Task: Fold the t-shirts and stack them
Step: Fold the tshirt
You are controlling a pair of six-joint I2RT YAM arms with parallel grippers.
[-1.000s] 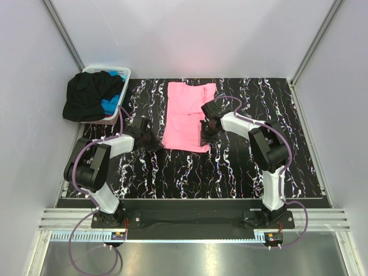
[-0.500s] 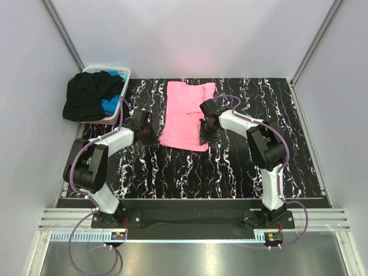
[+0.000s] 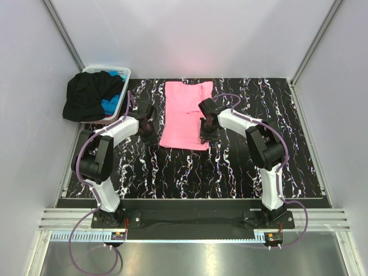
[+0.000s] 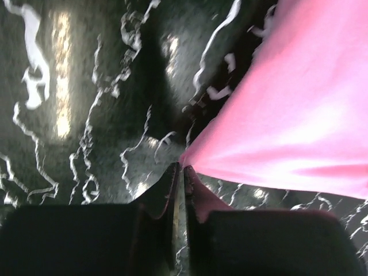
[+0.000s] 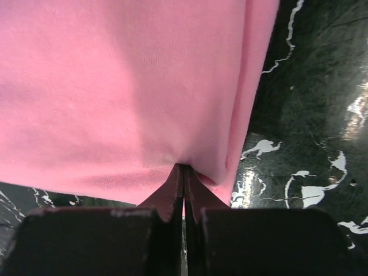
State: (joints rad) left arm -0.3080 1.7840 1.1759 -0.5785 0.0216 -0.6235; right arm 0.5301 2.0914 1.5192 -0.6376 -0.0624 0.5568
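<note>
White walls are closing in a black table [image 3: 241, 172] veined with white, and the two arms are reaching out over it from the near edge. The pink t-shirt [image 3: 184, 115] is lying flat on the far middle of the table as a long, narrow shape, its short edges facing the near and far sides.

The right hand [image 3: 205, 133] is sitting at the shirt's right edge, near the near corner. In the right wrist view its fingers [image 5: 167, 198] are pressing together, and the pink cloth is puckering to a point where the tips meet, so this hand is pinching the pink t-shirt. A fold or seam line is running close along that edge of the cloth.

The left hand [image 3: 148, 131] is sitting just beside the shirt's left edge, over bare table. In the left wrist view its fingers [image 4: 155, 201] are standing almost together with a thin slit between them, and the shirt's corner is reaching right to the tips. I cannot tell whether the cloth is caught between them.

A white slotted basket [image 3: 124, 73] is standing at the far left corner. The black t-shirt [image 3: 86, 98] is bunching up in it and spilling over its left rim, with the blue t-shirt [image 3: 109, 106] peeking out beneath.
</note>
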